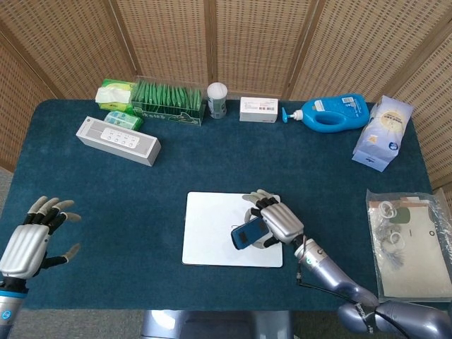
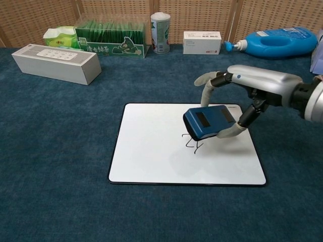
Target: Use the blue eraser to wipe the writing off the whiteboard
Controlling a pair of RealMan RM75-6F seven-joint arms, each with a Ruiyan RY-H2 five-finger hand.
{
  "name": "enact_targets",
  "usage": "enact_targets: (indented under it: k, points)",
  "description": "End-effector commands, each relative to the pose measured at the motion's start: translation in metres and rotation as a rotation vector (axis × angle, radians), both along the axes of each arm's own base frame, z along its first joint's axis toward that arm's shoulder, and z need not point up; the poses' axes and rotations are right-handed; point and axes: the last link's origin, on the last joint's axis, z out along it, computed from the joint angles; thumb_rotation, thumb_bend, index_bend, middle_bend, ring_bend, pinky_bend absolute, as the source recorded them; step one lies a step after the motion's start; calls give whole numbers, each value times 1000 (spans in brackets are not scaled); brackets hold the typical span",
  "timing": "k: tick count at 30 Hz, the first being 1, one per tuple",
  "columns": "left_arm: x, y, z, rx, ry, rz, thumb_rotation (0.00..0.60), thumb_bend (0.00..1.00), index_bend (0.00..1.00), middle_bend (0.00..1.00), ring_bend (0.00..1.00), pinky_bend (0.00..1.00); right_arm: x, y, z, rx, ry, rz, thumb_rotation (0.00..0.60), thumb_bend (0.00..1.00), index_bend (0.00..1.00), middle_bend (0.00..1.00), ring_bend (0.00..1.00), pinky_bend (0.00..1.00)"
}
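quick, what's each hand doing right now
Left hand: open, fingers apart, holding nothing.
Right hand: grips the blue eraser over the writing on the whiteboard.

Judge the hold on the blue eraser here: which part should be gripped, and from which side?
Grip its two long side faces, coming from above and the right. The blue eraser is a flat block; the right hand straddles it this way, fingers curling over the far side, leaving the underside free above the whiteboard.
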Motion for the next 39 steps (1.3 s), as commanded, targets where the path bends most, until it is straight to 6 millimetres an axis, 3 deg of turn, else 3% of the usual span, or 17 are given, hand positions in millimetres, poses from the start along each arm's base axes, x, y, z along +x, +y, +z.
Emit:
enact_targets:
  k: [1,13,27,39]
  points:
    - [-1,-1,1,4,2,4,600,333,347,203,128,0,8,-3,-13,4,7,34,600,143,704,116,0,0]
    - [1,-3,5,12,6,4,600,333,347,203,127,0,17,-14,-44,-4,49,63,600,143,704,116,0,0]
    - [6,-4,5,15,4,-9,600,332,347,202,126,0,22,-9,-67,16,87,73,600,144,703,116,0,0]
    - [4,-6,8,23,7,-5,600,333,346,201,126,0,12,-11,-63,16,116,49,600,141,702,116,0,0]
